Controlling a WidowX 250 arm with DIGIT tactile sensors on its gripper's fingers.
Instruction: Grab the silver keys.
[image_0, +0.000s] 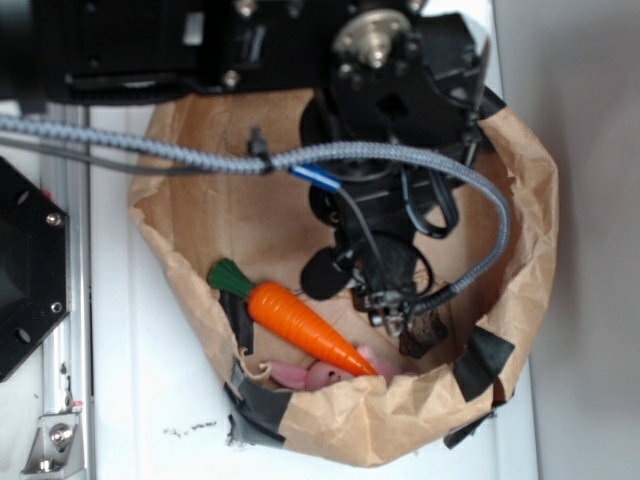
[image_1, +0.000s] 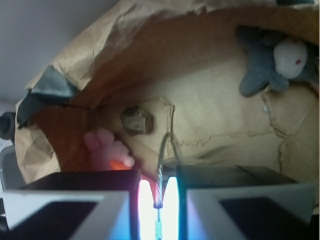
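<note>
One gripper lowered into bag, pinching silver keys

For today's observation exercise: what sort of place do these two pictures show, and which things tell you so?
Probably a robot lab test bench, not a home. A robot arm with its gripper reaches into a taped brown paper bin on a white table, holding props: a toy carrot and a grey plush toy.

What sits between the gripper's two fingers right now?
In the wrist view, a thin metal wire loop, apparently of the silver keys, runs down between the gripper fingers. Light shows on either side of it, so contact is unclear.
</note>
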